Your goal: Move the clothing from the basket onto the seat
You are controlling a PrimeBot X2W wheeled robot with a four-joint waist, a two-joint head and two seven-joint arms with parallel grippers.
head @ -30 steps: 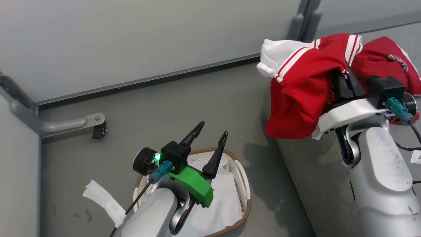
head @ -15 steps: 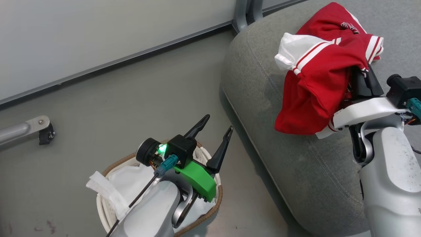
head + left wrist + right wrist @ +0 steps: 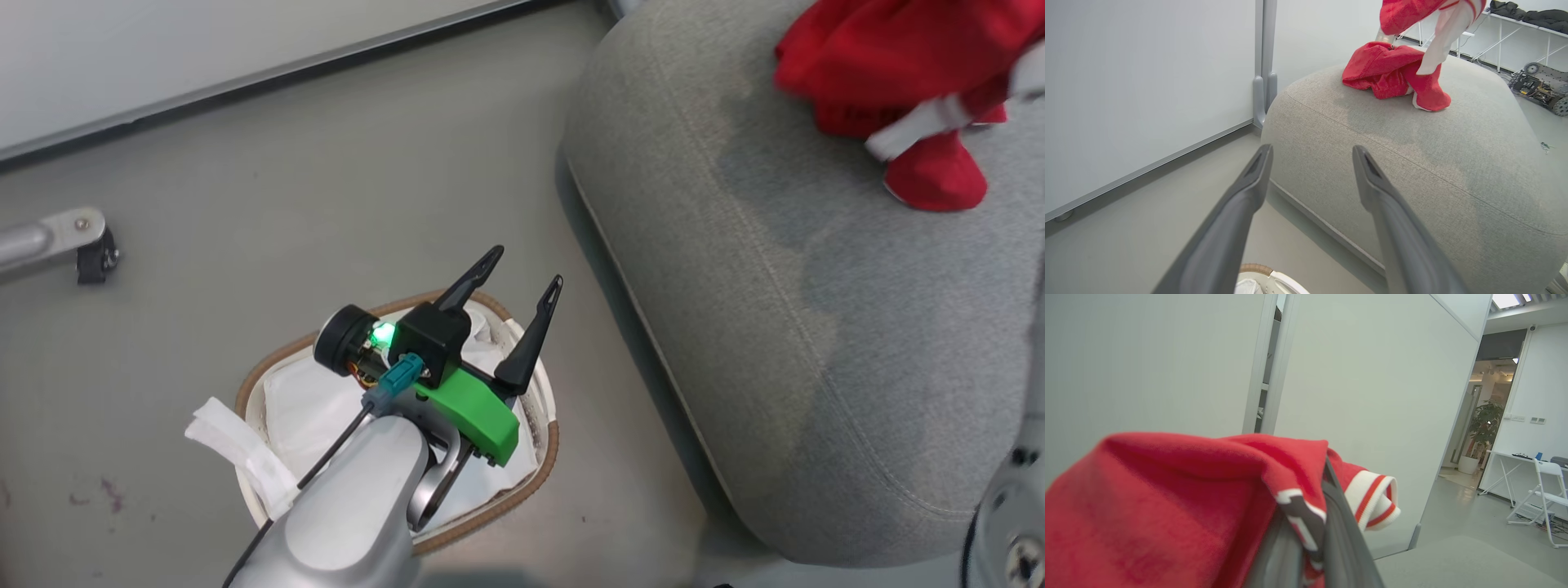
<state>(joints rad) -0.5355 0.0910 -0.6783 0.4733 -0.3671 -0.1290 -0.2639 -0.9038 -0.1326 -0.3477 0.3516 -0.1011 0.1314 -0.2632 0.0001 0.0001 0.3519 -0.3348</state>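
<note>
My left gripper (image 3: 525, 268) hangs open over the basket (image 3: 549, 457), whose white liner shows with no red fabric in sight. In the left wrist view its fingers (image 3: 1249, 192) stand spread, nothing between them, facing the grey seat (image 3: 1412, 155). One red piece of clothing (image 3: 1392, 71) lies bunched on the seat's far side. Above it hangs a second red garment (image 3: 1408, 12) with a white sleeve. My right gripper (image 3: 1322, 506) is shut on that red garment (image 3: 1167, 498), which drapes over its fingers, a striped cuff (image 3: 1376, 502) dangling. The red clothing (image 3: 890, 65) sits at the seat's (image 3: 816, 286) far right in the head view.
Pale partition walls (image 3: 1147, 81) run behind the floor and seat. A metal leg with a caster (image 3: 82, 253) stands at the left. A white strip (image 3: 237, 453) hangs from my left forearm over the basket's left rim. A wheeled machine (image 3: 1539, 85) sits beyond the seat. My right forearm (image 3: 1008, 506) is at the lower right.
The head camera has swung right and down. My right gripper has carried the red garment farther over the seat, toward the other red piece. The left gripper stays open over the basket.
</note>
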